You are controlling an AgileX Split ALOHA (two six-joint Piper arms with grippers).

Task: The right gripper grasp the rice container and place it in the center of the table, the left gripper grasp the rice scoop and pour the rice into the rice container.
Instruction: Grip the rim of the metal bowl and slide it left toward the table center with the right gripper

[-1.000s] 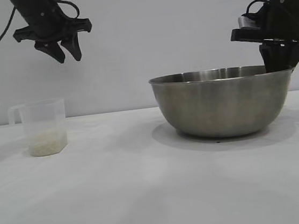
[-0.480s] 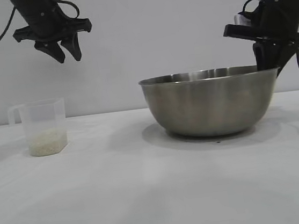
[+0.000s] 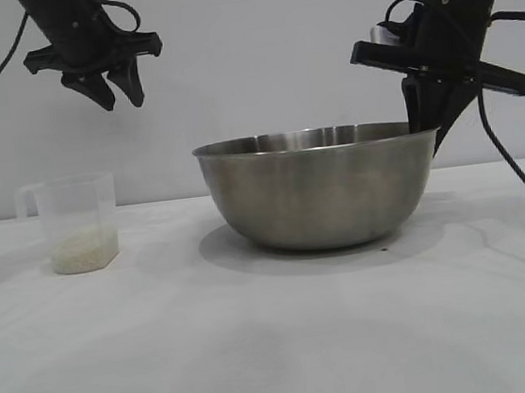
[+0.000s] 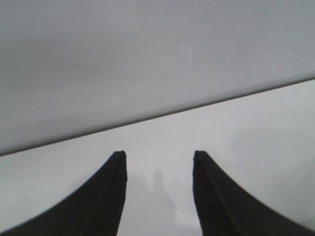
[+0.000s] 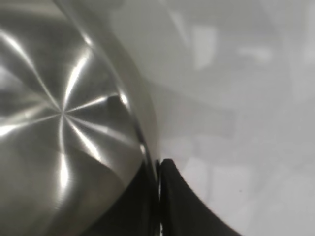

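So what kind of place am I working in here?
Probably a lab test bench, not a kitchen: a bare white table against a plain grey wall, with only a steel bowl and a plastic measuring cup holding some rice.

Plain pale grey wall behind; white tabletop with soft shadows; even diffuse light.

Left gripper hangs high at the left, fingers spread. Right gripper angles down at the right, fingers pinched together.
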